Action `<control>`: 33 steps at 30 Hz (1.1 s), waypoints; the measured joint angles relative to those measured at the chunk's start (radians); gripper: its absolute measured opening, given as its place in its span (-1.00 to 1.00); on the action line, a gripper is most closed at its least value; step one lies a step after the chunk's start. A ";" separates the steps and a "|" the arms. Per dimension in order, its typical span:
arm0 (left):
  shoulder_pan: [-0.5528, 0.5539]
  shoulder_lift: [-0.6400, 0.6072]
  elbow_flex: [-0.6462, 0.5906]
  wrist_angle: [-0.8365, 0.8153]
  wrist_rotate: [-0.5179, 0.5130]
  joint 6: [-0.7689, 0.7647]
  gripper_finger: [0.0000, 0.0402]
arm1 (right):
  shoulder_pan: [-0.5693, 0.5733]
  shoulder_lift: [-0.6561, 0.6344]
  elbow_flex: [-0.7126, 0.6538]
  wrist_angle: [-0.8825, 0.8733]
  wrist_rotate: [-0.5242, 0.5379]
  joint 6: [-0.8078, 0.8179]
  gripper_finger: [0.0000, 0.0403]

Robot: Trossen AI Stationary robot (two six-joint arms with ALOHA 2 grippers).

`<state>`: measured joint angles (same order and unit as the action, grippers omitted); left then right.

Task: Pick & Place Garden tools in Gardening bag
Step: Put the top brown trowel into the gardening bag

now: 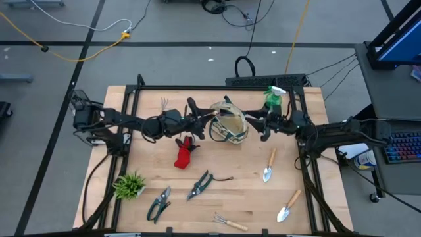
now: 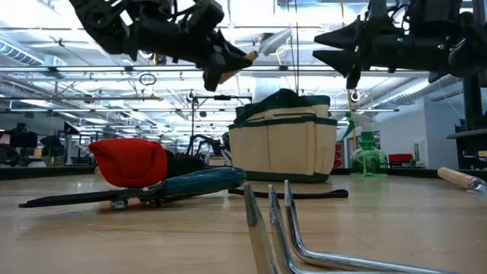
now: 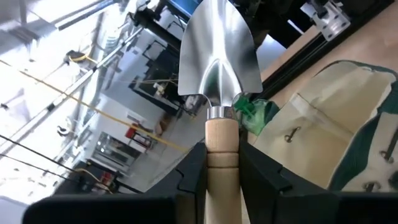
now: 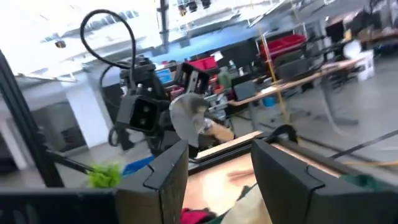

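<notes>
The gardening bag [image 1: 228, 124] is cream canvas with dark green trim. The trowel [image 3: 219, 68] has a shiny silver blade and a pale wooden handle. The glove [image 1: 185, 154] is red. The spray bottle [image 1: 274, 97] is translucent green. The plant tuft [image 1: 129, 185] is bright green. The pruning shears [image 1: 158, 203] have dark handles. The table [image 1: 250, 197] is light wood with dark framing.

- The high view looks straight down on the whole table [image 1: 217, 197], both arms reaching inward toward the gardening bag [image 1: 229, 124].
- The low view sits at tabletop height, facing across the wood to the same gardening bag [image 2: 283, 137].
- The left wrist view looks close along a held trowel [image 3: 219, 62].
- The right wrist view, blurred, seems to face the opposite arm.
</notes>
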<state>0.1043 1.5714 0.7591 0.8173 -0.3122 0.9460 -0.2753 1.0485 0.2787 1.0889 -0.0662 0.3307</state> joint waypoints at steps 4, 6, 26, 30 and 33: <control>0.000 0.054 0.051 0.000 -0.003 -0.019 -0.63 | 0.017 0.000 0.000 0.003 0.018 -0.055 -0.15; 0.000 0.086 0.081 -0.002 -0.004 -0.002 -0.63 | 0.027 0.000 0.000 0.006 0.018 -0.057 -0.15; -0.012 0.193 0.178 0.002 -0.004 0.135 -0.63 | 0.061 0.000 0.000 -0.040 0.066 -0.112 -0.28; -0.015 0.193 0.178 -0.001 -0.008 0.153 -0.63 | 0.060 0.000 0.000 -0.038 0.085 -0.151 -0.46; -0.014 0.193 0.178 -0.001 -0.011 0.152 -0.63 | 0.060 0.000 0.000 -0.039 0.084 -0.177 -0.59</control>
<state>0.0902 1.7645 0.9371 0.8162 -0.3229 1.0985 -0.2153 1.0481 0.2790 1.0503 0.0181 0.1541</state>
